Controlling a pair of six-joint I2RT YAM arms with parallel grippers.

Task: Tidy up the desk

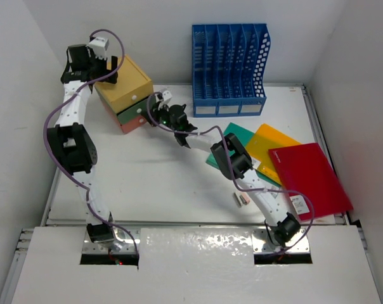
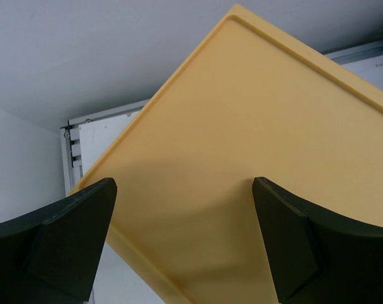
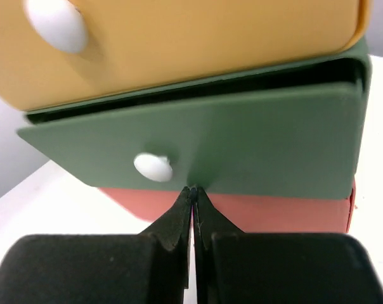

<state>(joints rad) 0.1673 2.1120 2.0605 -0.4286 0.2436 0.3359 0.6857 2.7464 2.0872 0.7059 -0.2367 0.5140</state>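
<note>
Desk (image 1: 172, 183) white, walls (image 1: 160, 31) white | left tool (image 2: 185, 190) spread wide | right tool (image 3: 193, 190) pinched together

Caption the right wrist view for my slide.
Shut right tool at the lower edge of the green drawer, beside its white knob.

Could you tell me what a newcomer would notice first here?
Both arms converge on the three-coloured drawer box far left on the desk: the open left gripper hovers over its yellow top, the shut right gripper noses at its green drawer. Then the blue file rack at the back and the bright folders fanned on the right.
</note>
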